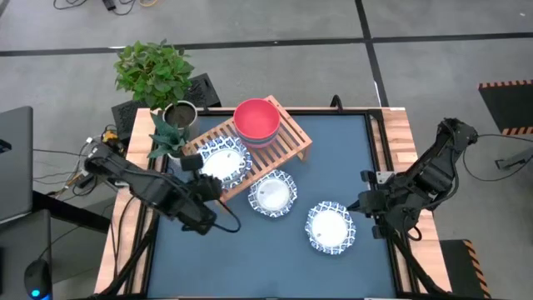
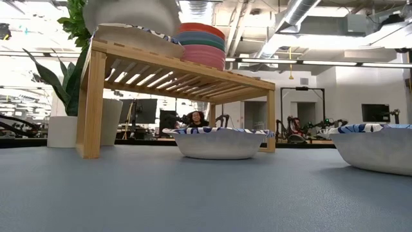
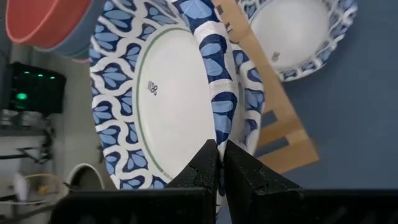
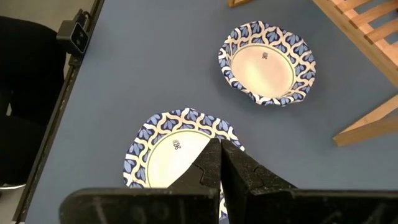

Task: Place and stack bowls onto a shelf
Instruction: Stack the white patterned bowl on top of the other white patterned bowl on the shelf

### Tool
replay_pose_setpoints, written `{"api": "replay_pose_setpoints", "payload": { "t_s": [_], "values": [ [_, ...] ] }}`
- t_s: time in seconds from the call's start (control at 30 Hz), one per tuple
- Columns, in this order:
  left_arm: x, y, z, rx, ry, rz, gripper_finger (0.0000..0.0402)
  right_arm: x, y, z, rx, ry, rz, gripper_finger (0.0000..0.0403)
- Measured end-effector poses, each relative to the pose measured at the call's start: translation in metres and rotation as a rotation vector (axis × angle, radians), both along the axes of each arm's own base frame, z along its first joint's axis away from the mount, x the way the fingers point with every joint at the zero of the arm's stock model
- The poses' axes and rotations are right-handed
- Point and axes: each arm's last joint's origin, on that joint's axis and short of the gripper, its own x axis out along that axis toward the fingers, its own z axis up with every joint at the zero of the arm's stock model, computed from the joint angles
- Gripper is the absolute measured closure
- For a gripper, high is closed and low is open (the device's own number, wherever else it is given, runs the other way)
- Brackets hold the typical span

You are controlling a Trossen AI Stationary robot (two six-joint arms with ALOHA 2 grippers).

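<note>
High view: plant pot (image 1: 178, 114) (beside shelf (image 1: 293, 143))

The shelf (image 1: 287, 137) stands at the back of the table (image 1: 250, 258), turned askew. A stack of bowls (image 1: 256, 121) sits on its rear part. A patterned dish (image 1: 223, 161) is over its nearer end, seemingly with another dish beneath it, though the overhead view does not settle that. The left gripper (image 1: 202, 191), fingers together, holds this dish's rim. Off the shelf, a second dish (image 1: 272, 193) lies on the table just before it, and a third dish (image 1: 331, 227) lies farther right and nearer the front. The right gripper (image 1: 372, 202), also closed, hangs beside that third dish. A potted plant (image 1: 171, 117) stands behind the shelf's left end.
</note>
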Motion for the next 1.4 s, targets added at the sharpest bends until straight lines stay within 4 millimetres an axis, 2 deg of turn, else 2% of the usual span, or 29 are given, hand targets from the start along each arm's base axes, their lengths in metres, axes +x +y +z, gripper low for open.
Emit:
{"api": "replay_pose_setpoints", "payload": {
  "t_s": [0.17, 0.37, 0.53, 0.67, 1.03, 1.17, 1.4],
  "values": [
    [0.012, 0.006, -0.008, 0.033, 0.067, -0.014, 0.0401, 0.0, 0.0, 0.0, -0.005, 0.005, -0.001, 0.0377],
    [0.016, 0.009, -0.01, -0.049, 0.101, -0.024, 0.0401, -0.001, -0.001, -0.001, -0.012, 0.011, -0.001, 0.0377],
    [0.015, 0.009, -0.009, -0.037, 0.113, -0.046, 0.0396, -0.001, -0.001, -0.001, -0.015, 0.014, -0.001, 0.0377],
    [0.015, 0.009, -0.009, -0.03, 0.117, -0.048, 0.0366, -0.001, -0.001, -0.001, -0.015, 0.013, -0.001, 0.0377],
    [0.015, 0.01, -0.009, -0.004, 0.108, -0.047, 0.0244, -0.001, -0.001, -0.001, -0.015, 0.013, -0.001, 0.0377],
    [0.016, 0.01, -0.003, -0.004, 0.07, -0.028, 0.0229, -0.001, -0.001, -0.001, -0.015, 0.013, -0.001, 0.0377],
    [0.014, 0.011, 0.018, -0.065, -0.033, 0.011, 0.0228, -0.001, -0.001, -0.001, -0.015, 0.013, -0.001, 0.0377]
  ]
}}
